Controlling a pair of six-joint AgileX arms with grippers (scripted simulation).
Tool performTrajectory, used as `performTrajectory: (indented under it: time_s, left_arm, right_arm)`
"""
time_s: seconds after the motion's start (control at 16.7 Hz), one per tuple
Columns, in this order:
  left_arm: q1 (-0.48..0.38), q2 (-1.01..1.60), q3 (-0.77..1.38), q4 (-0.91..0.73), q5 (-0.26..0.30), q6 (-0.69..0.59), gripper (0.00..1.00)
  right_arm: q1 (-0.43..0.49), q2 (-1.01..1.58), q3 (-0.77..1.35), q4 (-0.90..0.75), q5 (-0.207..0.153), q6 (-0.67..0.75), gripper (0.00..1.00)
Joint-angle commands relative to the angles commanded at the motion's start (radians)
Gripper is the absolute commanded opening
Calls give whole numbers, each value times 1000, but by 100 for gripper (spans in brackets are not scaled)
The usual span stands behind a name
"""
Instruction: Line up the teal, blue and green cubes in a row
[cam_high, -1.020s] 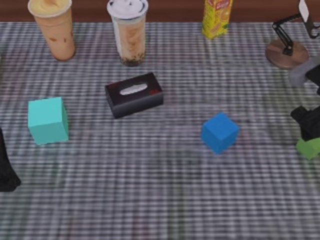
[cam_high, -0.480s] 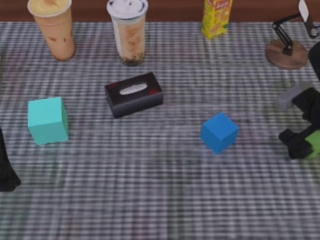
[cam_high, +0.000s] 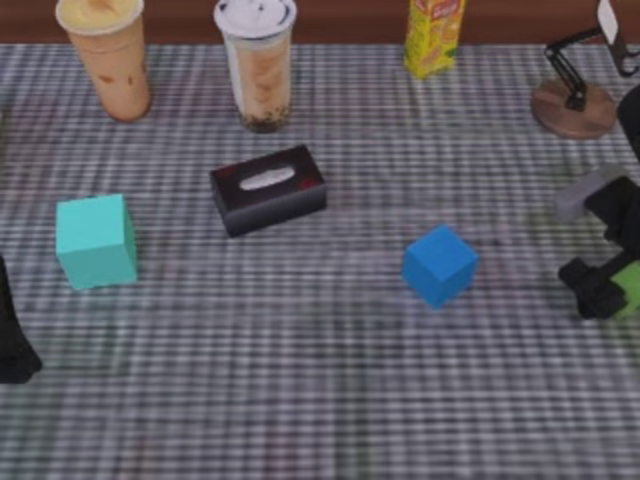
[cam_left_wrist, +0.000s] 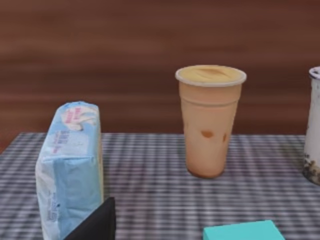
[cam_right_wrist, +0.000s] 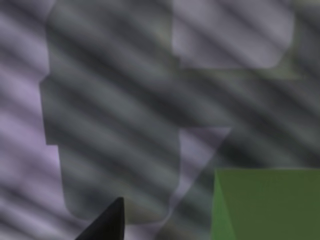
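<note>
The right arm is reaching in from the bench's right edge in the top view, its wrist angled down and inward. Its tool (cam_high: 618, 285) is sitting low at that edge, one dark finger (cam_high: 592, 288) showing on the inner side and the green cube (cam_high: 630, 287) lying against it; whether the fingers are closed cannot be told. The left arm is resting parked at the left edge, its tool (cam_high: 12, 345) showing only as a dark shape.

green cube (cam_right_wrist: 267, 202) on checked cloth (cam_right_wrist: 20, 100), dark fingertip (cam_right_wrist: 107, 222)
</note>
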Motion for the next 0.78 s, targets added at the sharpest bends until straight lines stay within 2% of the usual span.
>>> performTrajectory:
  time_s: [0.6,0.78]
  left_arm:
    - [0,0,0,0,0,0,100]
    - [0,0,0,0,0,0,100]
  right_arm:
    - [0,0,0,0,0,0,2]
    - [0,0,0,0,0,0,0]
